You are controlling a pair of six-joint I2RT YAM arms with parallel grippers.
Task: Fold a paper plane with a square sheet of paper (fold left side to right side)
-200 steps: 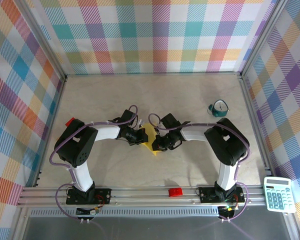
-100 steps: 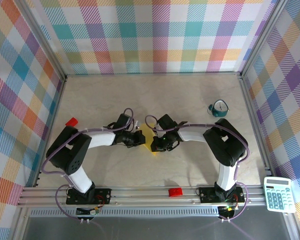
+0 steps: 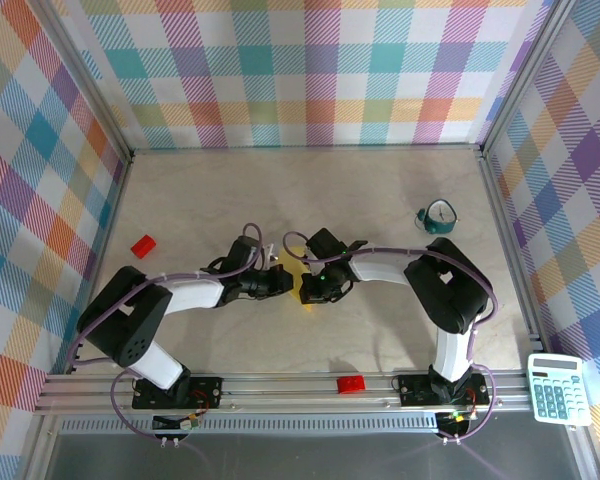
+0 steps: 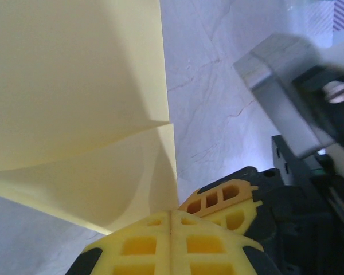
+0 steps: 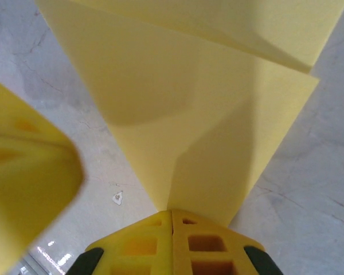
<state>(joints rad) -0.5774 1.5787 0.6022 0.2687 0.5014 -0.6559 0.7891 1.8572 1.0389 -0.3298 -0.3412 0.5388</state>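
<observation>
A pale marbled table [image 3: 220,190] lies boxed in by plaid walls, the two arm bases bolted to its near edge; both arms reach inward and meet near the middle of the table, a little toward the near edge.

The square sheet of paper [image 3: 302,272] sits there between the two wrists, mostly covered by them from above; up close it is folded, one yellow layer lying over another with a crease line between them, and it throws a shadow on the marble beside it.

The left gripper [image 4: 171,220] has its yellow fingers pressed together with no gap, and the lower corner of the sheet runs down behind them; one finger of the other arm stands just beside it.

The right gripper [image 5: 172,220] is likewise fully closed, the narrowing end of the sheet tucked into the line where its fingers meet.

A red brick [image 3: 142,245] lies near the left edge, well apart from the paper; a second red brick [image 3: 352,384] rests on the near rail; a small teal object [image 3: 438,217] stands toward the far right; a calculator [image 3: 558,388] sits beyond the near right corner.
</observation>
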